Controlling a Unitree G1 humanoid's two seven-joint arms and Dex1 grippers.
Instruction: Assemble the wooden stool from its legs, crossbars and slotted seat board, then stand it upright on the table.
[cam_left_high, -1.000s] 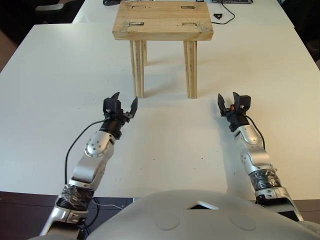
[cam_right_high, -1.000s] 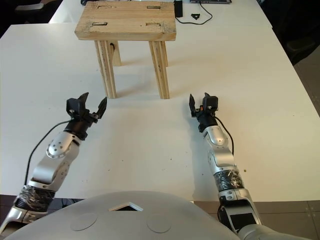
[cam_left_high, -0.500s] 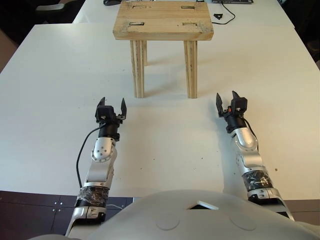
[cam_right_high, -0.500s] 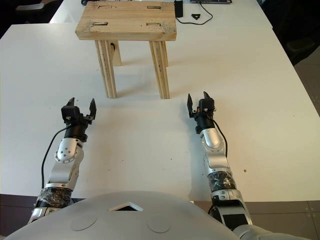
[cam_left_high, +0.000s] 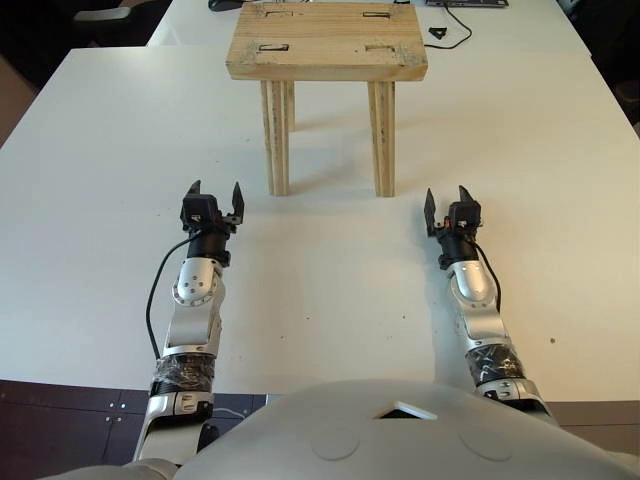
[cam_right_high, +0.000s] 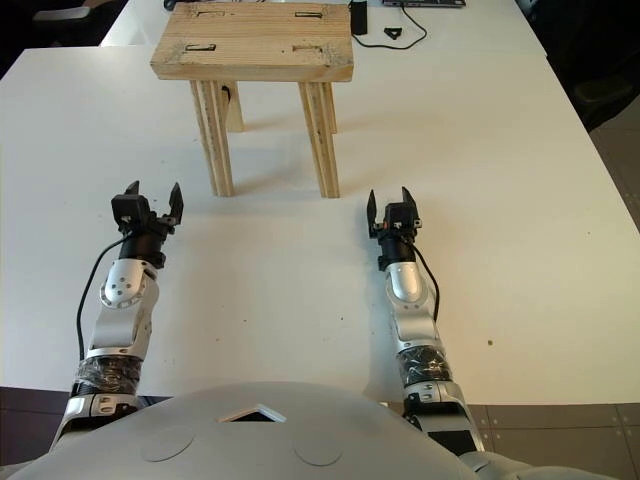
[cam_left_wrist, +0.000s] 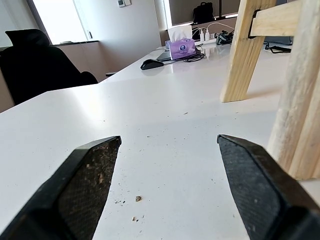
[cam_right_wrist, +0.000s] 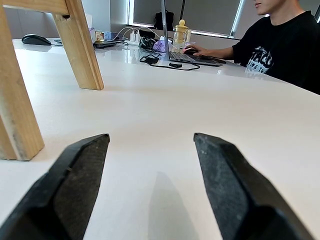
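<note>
White table (cam_left_high: 100, 150), assembled stool (cam_left_high: 325, 45) upright, ahead of left hand (cam_left_high: 215, 190) and right hand (cam_left_high: 446, 197), both released, empty.

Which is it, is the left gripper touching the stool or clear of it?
Apart. The left eye view shows a strip of bare table between the open left gripper and the stool.
</note>
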